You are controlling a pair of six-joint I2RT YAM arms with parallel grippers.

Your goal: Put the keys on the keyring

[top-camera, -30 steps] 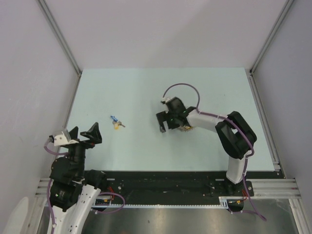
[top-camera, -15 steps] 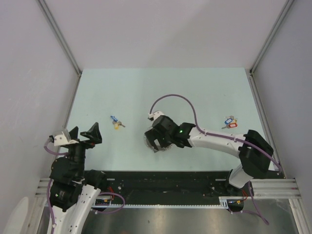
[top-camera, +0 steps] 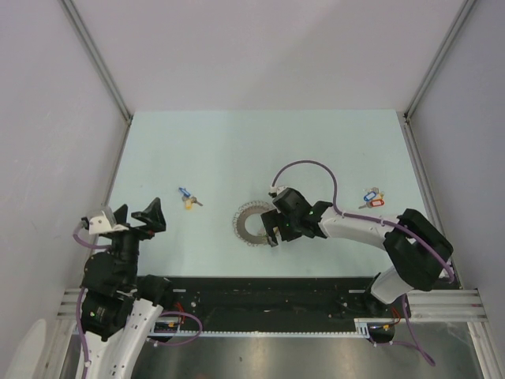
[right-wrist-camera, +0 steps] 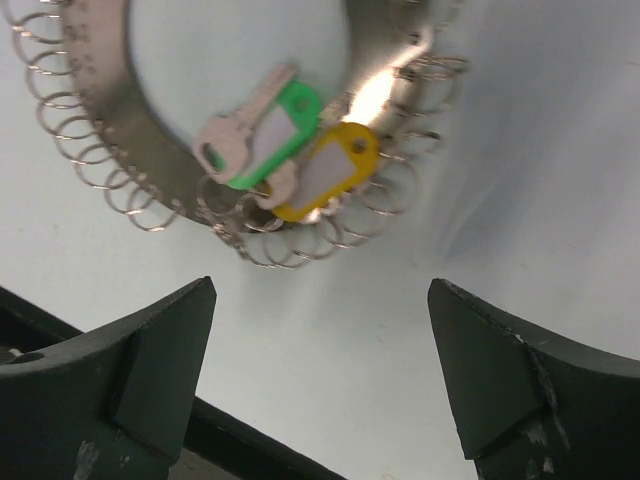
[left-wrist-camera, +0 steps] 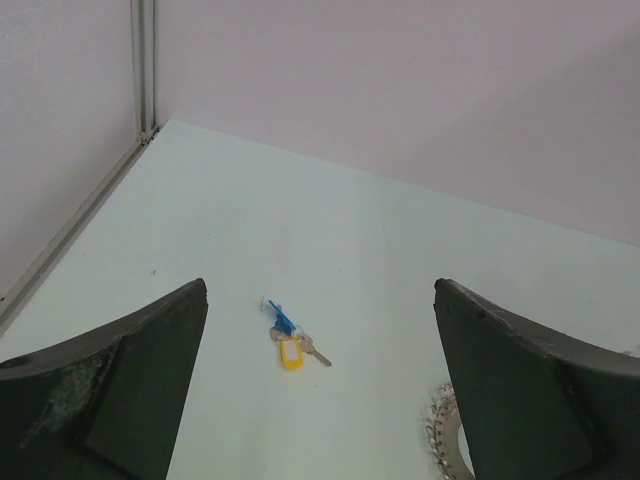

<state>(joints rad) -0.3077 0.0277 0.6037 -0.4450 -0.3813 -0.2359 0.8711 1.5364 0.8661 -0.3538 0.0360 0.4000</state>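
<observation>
The keyring [top-camera: 239, 227], a silvery band edged with small wire loops, lies flat mid-table. In the right wrist view the keyring [right-wrist-camera: 100, 110] carries a green-headed key [right-wrist-camera: 268, 132] and a yellow-headed key [right-wrist-camera: 328, 168]. My right gripper [top-camera: 274, 234] is open and empty, just off the ring's right side; in its own view the gripper [right-wrist-camera: 325, 385] is over bare table below the ring. A blue and yellow key bunch [top-camera: 188, 199] lies to the left, also in the left wrist view [left-wrist-camera: 287, 336]. My left gripper [left-wrist-camera: 320, 400] is open and empty, near the front left.
Another key bunch with red and blue heads [top-camera: 371, 197] lies near the table's right edge. The black base rail [top-camera: 268, 292] runs along the near edge. Grey walls close in the table on three sides. The ring's edge shows in the left wrist view [left-wrist-camera: 443, 440].
My right gripper swung left and toward the near edge, then drew back right, leaving the keyring lying uncovered. The right-hand key bunch came into view. The left arm stayed still.
</observation>
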